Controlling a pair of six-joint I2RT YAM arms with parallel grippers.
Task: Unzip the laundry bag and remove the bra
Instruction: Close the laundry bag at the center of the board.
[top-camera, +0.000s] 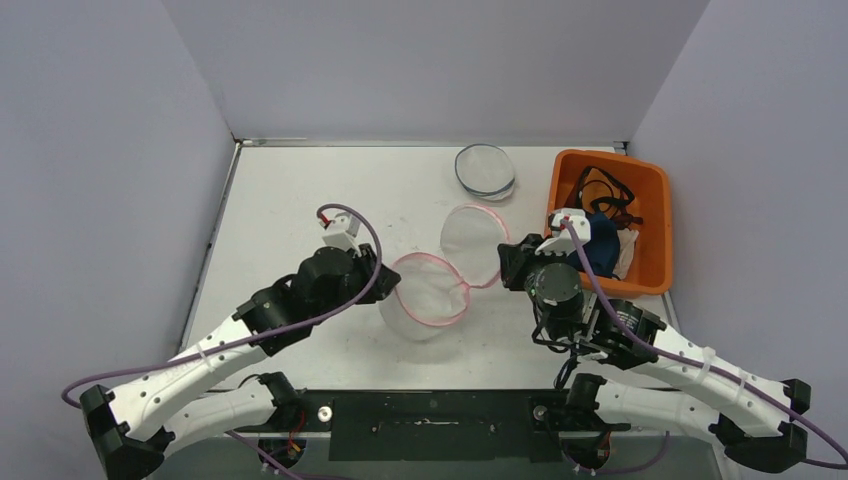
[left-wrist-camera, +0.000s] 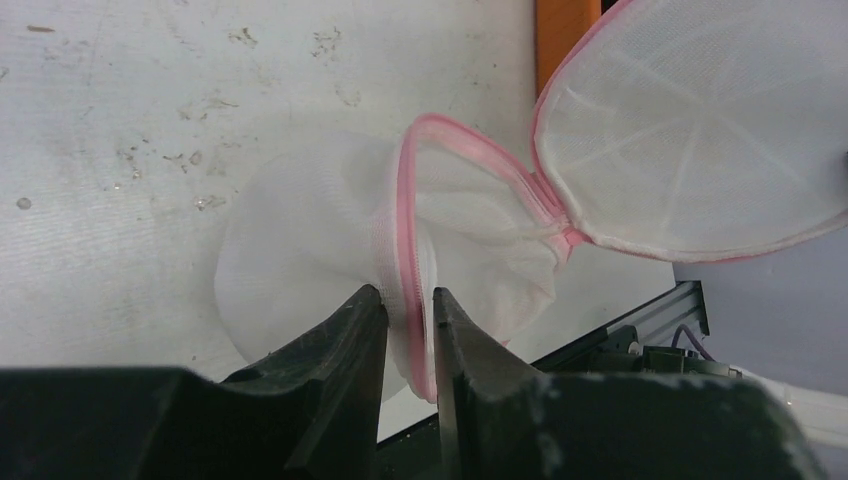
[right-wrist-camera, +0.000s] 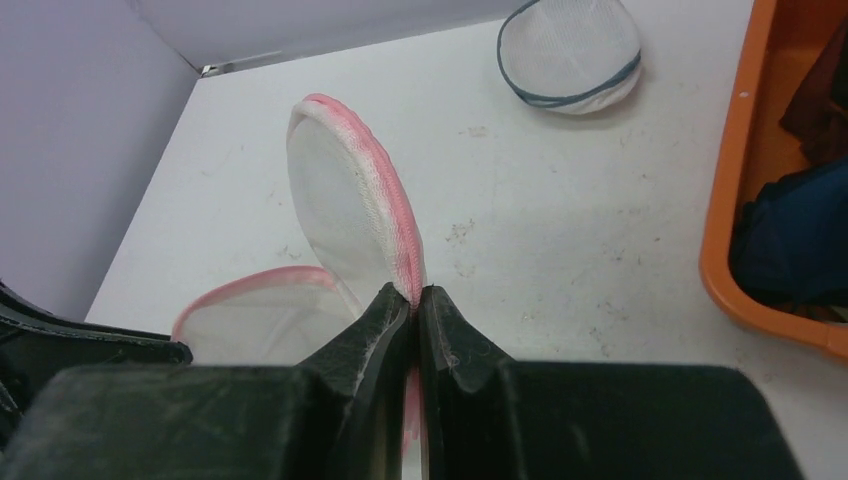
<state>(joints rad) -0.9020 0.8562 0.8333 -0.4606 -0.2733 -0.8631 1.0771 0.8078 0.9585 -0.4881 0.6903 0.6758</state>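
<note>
— How is the right claw (right-wrist-camera: 415, 298) set?
— It is clamped on the pink lid rim (right-wrist-camera: 378, 190) of the laundry bag (top-camera: 430, 300).
— And the left claw (left-wrist-camera: 408, 300)?
— It is set narrowly around the other rim; a grip cannot be told. The bag is held unzipped above the worktop (top-camera: 300, 200).

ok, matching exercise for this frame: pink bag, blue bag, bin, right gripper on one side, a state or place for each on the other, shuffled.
1. pink bag
2. blue bag
3. bin
4. right gripper

a. shut on a pink rim
b. orange, far right
c. unzipped, folded open
d. farthest back, untouched

Pairs: 1-c, 2-d, 3-b, 4-a
</note>
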